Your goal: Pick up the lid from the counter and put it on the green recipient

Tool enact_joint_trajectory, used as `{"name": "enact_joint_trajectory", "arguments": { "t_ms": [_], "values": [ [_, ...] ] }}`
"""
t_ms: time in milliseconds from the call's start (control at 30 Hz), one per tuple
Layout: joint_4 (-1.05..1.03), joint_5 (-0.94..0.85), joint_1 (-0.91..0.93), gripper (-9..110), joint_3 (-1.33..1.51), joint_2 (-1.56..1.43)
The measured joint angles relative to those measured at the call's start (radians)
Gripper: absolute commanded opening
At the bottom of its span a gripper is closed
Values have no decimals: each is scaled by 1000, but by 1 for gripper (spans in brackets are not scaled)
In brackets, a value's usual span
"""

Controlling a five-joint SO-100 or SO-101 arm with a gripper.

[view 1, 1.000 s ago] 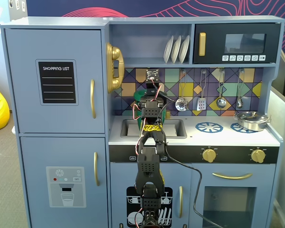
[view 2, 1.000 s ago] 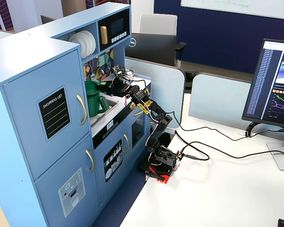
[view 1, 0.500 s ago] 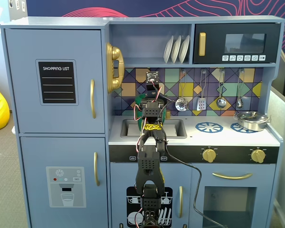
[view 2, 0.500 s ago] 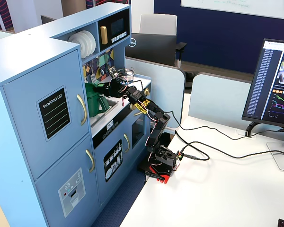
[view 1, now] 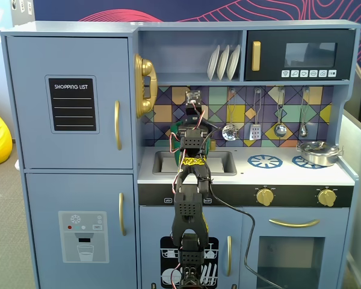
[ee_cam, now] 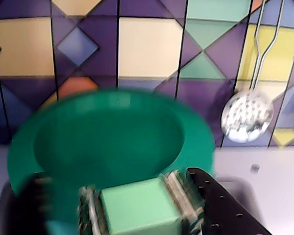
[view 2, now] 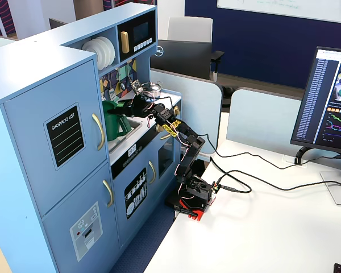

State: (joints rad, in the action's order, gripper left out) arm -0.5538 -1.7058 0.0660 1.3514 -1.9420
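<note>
In the wrist view a blurred round green lid (ee_cam: 24, 156) with a wide rim and a darker middle lies below my gripper (ee_cam: 120, 178). Its light green handle (ee_cam: 137, 210) sits between the jaws. The right finger (ee_cam: 225, 205) is against the handle. The left finger (ee_cam: 39, 200) is smeared and is also against it, so the gripper looks closed. In a fixed view the gripper (view 2: 131, 104) hovers over the top of the dark green recipient (view 2: 111, 125), which stands in the sink. In the other fixed view only a sliver of green (view 1: 177, 129) shows behind the arm (view 1: 189, 180).
The sink (view 1: 219, 162) is under the arm. To the right are two blue burner rings (view 1: 265, 161) and a silver pot (view 1: 317, 153). Utensils hang on the tiled backsplash, a skimmer (ee_cam: 247, 117) closest. A shelf with plates (view 1: 224, 62) is overhead.
</note>
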Motion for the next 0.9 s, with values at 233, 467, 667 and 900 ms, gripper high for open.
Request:
{"name": "enact_joint_trajectory", "arguments": {
  "t_ms": [233, 467, 667, 900],
  "values": [
    [-252, -41, 0, 29, 35, -244],
    [-422, -43, -25, 23, 526, -730],
    [-445, 23, -5, 11, 1057, -1028],
    [-589, 123, -17, 0, 1514, -1198]
  ]
}}
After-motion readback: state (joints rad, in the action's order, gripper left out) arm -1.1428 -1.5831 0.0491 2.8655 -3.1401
